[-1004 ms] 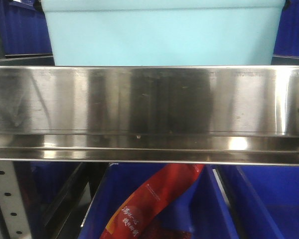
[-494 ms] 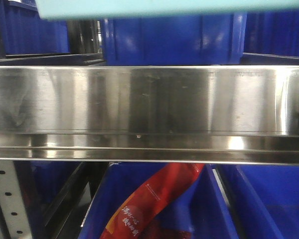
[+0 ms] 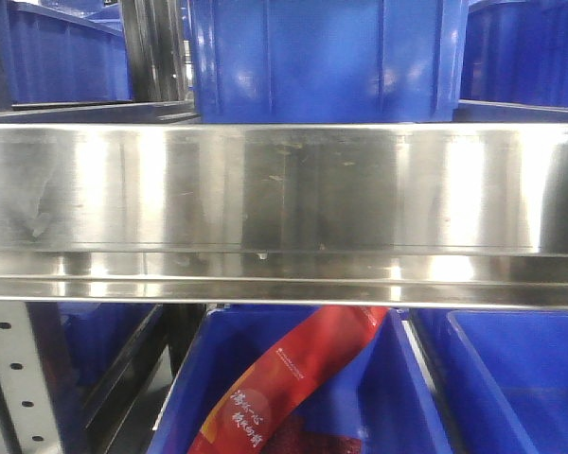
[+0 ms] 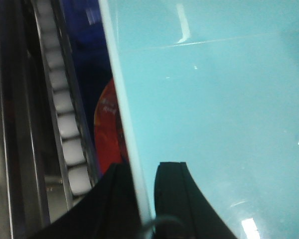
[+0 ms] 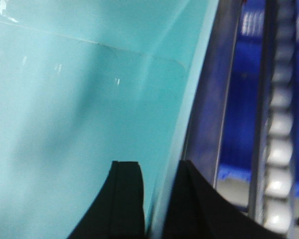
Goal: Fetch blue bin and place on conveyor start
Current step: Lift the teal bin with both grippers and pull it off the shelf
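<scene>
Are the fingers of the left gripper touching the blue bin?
Touching. In the left wrist view the left gripper straddles the blue bin wall, its fingers pressed against it, no gap.

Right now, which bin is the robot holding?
The pale turquoise bin: the left fingers and right fingers pinch its thin rim. The dark royal-blue bins sit on the steel shelf, with no fingers on them.

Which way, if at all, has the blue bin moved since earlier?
Yes: the blue bin rose from the steel shelf, out the front view's top.
</scene>
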Robot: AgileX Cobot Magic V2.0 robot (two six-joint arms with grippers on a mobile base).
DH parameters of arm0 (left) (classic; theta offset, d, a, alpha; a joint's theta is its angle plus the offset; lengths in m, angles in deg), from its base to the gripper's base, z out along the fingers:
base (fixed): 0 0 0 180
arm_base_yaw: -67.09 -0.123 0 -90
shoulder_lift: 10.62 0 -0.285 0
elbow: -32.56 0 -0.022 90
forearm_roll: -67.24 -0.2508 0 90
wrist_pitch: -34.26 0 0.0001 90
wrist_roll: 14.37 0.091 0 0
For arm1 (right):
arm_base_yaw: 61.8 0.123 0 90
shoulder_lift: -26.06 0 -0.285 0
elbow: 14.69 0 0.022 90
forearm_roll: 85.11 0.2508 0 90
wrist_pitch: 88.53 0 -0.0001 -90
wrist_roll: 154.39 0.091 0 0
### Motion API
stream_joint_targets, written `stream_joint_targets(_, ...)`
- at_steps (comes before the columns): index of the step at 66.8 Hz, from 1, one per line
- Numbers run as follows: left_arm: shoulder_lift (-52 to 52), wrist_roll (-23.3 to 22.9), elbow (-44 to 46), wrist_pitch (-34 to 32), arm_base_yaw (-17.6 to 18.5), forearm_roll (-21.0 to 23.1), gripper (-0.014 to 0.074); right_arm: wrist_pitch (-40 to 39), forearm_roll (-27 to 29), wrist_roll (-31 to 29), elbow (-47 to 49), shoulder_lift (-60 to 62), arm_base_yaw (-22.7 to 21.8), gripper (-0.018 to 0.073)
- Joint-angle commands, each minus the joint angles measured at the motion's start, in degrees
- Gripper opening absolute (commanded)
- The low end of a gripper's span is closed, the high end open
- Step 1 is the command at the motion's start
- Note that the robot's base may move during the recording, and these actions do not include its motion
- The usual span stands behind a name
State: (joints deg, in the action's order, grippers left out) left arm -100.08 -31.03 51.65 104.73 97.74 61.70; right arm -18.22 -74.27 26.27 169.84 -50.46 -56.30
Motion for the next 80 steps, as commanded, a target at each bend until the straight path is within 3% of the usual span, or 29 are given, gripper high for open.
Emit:
stream_joint_targets(1, 2.6, -0.4, -3.9, -0.5, 0.9, -2.9, -0.0111, -0.3, 1.9, -1.8, -2.8, 2.5, -0.1, -0.0151)
stream_joint_targets(20, 4.4, -1.5, -8.5, -0.5, 1.1, -2.8, -0.0111, -2.8, 2.1, -1.8, -4.2, 2.4, 3.9, -0.0151)
stream_joint_targets(80, 4.4, -1.5, -8.7, -1.5, 1.1, -2.8, -0.0111, -4.0, 2.5, -1.8, -4.2, 2.4, 3.9, -0.0151)
